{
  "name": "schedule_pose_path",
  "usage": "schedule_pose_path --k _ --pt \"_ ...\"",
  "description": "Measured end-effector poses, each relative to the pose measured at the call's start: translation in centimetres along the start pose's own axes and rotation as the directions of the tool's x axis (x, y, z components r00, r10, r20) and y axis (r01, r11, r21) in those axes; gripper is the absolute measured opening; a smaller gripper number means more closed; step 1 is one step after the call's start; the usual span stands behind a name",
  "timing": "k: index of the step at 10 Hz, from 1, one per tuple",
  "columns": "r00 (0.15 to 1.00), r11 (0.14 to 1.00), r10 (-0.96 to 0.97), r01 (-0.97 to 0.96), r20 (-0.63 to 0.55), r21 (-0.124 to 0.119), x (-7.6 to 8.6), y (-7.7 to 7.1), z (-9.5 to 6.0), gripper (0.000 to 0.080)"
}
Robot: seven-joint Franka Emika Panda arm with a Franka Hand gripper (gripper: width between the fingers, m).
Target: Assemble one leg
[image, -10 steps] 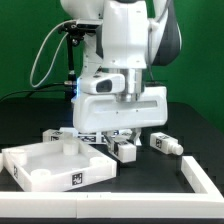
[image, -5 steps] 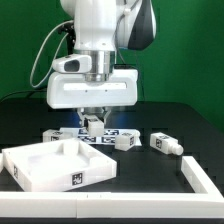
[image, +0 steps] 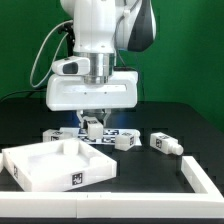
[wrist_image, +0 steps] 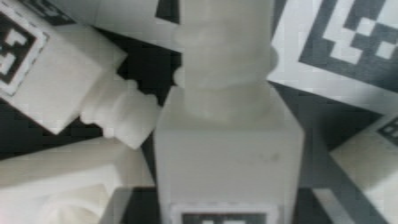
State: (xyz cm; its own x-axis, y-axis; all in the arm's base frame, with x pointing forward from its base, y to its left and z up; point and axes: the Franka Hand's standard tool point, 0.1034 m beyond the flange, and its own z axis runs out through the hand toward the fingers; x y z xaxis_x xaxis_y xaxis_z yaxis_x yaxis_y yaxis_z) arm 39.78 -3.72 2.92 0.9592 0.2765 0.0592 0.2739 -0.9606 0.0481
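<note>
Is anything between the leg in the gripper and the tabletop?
Nothing visible does. The leg hangs in the gripper above the loose legs; the tabletop lies lower, toward the exterior view's left.

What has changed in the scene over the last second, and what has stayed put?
The gripper swung towards the exterior view's left and rose slightly, now holding the leg. Over the last half second the gripper moved only slightly. The tabletop and the spare leg at the exterior view's right stayed put.
</note>
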Motion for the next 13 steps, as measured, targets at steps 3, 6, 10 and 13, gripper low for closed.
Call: schedule_pose_path --k 3,6,10,13 --pt "1.000 1.000 0.013 -0.013 0.023 -0.001 -1.2 -0.4 1.6 0.0284" --pt "1.000 1.000 0.012 -0.012 0.023 -0.001 -1.1 -0.3 1.6 0.0442" --pt "0.998 0.998 -0.009 0.006 0.058 0.056 0.3 0.6 -3.6 0.0644" --pt "0.988 0.987 -0.155 0.153 0.029 0.043 3.6 4.3 -3.9 0.0649"
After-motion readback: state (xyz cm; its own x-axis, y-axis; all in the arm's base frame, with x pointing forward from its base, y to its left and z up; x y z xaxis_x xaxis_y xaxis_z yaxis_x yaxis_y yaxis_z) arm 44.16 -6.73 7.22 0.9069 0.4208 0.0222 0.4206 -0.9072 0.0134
